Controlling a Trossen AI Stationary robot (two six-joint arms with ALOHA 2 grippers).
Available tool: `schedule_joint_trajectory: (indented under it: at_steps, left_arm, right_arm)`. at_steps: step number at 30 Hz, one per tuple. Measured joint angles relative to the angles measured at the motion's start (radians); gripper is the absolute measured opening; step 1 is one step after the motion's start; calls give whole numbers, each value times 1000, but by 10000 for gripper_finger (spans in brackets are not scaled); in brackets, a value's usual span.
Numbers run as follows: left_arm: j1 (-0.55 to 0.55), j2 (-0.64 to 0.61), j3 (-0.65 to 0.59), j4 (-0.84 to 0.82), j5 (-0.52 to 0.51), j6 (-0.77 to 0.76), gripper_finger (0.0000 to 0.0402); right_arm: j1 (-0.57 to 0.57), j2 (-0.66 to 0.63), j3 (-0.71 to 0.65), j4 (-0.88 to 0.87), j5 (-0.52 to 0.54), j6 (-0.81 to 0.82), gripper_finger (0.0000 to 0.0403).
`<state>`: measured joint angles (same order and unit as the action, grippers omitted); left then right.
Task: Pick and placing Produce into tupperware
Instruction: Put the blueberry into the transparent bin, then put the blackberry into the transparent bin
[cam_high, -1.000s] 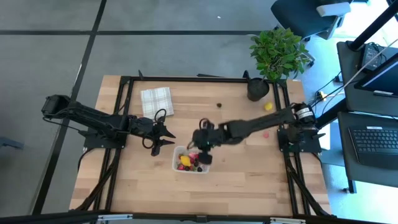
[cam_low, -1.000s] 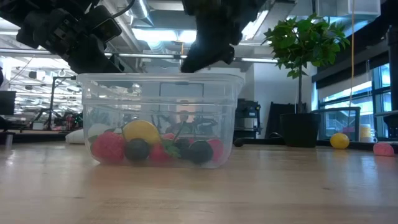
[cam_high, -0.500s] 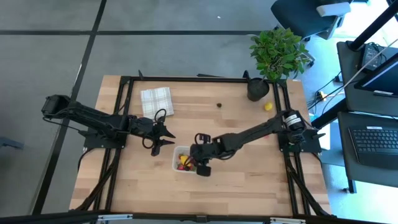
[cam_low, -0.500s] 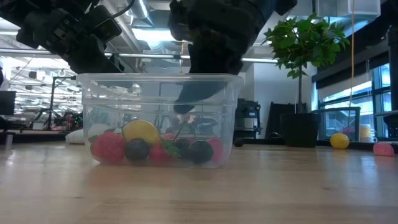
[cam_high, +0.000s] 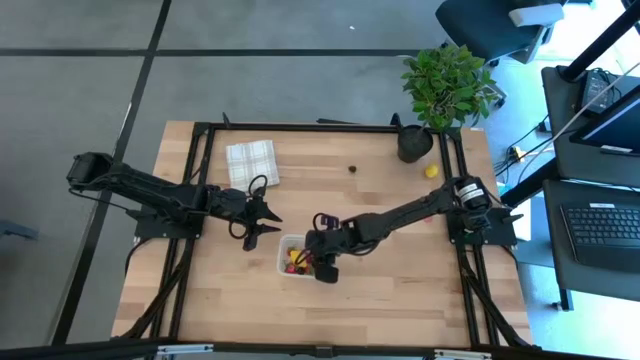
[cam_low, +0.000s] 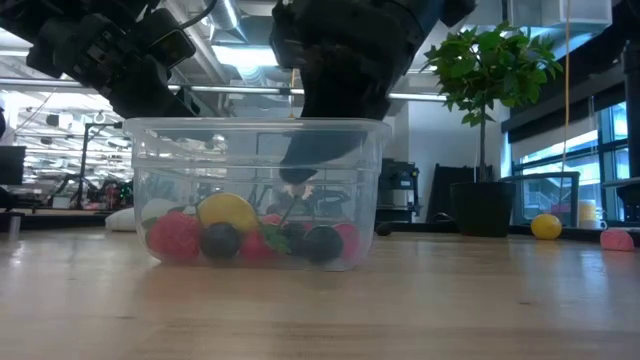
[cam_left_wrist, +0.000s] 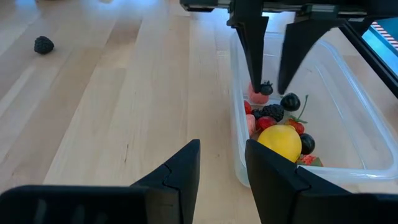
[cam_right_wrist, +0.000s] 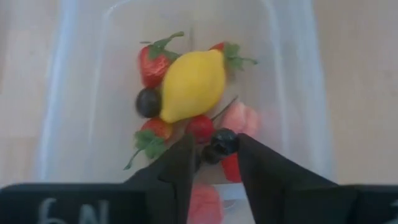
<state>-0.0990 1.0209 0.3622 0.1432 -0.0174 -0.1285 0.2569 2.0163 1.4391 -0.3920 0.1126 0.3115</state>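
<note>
- Since one second ago the right gripper (cam_left_wrist: 268, 78) has come down from above the rim into the tupperware (cam_high: 285, 256), near the worktop's middle, so a drop is probably near.
- Its fingers are spread, with a dark berry (cam_right_wrist: 222, 142) between them; whether they grip it I cannot tell.
- The produce (cam_low: 228, 212) already covers part of the tub's floor.
- The left gripper (cam_high: 262, 222) waits just beside the tub, fingers parted, holding nothing.
</note>
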Motion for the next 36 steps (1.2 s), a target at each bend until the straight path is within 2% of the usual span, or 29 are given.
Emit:
schedule_joint_trajectory:
  at_steps: [4, 9, 14, 20, 24, 28, 32, 36]
  left_arm:
    - [0, 0, 0, 0, 0, 0, 121]
    - [0, 0, 0, 0, 0, 0, 121]
    - [0, 0, 0, 0, 0, 0, 121]
    - [0, 0, 0, 0, 0, 0, 121]
    - [0, 0, 0, 0, 0, 0, 121]
    - [0, 0, 0, 0, 0, -1, 121]
    - [0, 0, 0, 0, 0, -3, 121]
    - [0, 0, 0, 0, 0, -4, 121]
  right_arm:
    - [-5, 0, 0, 0, -75, -1, 168]
    - [-5, -2, 0, -4, -83, 1, 228]
    - [-5, -4, 42, -69, -83, -3, 261]
    - [-5, -5, 138, -229, -81, -39, 270]
    - [-15, -5, 268, -476, -46, -192, 271]
    - [-30, -6, 375, -656, 25, -177, 271]
    - [-94, -7, 468, -775, 24, -123, 271]
    - [-205, -6, 502, -881, 62, -110, 271]
